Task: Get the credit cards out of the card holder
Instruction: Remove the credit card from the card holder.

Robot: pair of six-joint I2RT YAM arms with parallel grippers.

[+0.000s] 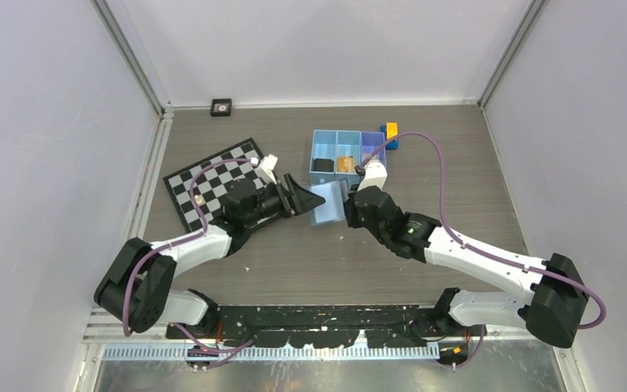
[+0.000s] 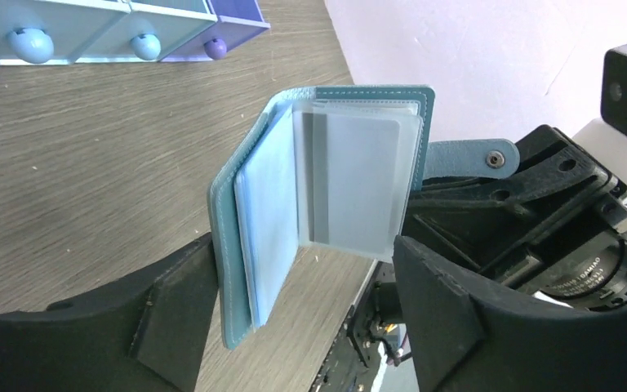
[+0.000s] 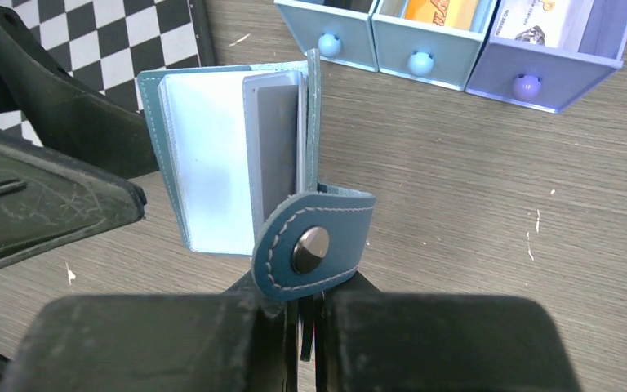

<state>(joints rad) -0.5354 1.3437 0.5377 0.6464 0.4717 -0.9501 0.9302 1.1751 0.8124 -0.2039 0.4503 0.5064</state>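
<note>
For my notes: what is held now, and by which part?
The right pincer holds the card holder by its cover edge beside the snap strap; the left pincer is open.

Wht walls (image 1: 310,49), wood-grain tbl (image 1: 457,163)

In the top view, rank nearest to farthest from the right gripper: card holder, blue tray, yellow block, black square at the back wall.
1. card holder, held by the right gripper.
2. blue tray, just beyond it.
3. yellow block, at the tray's far right.
4. black square, back wall, left.
</note>
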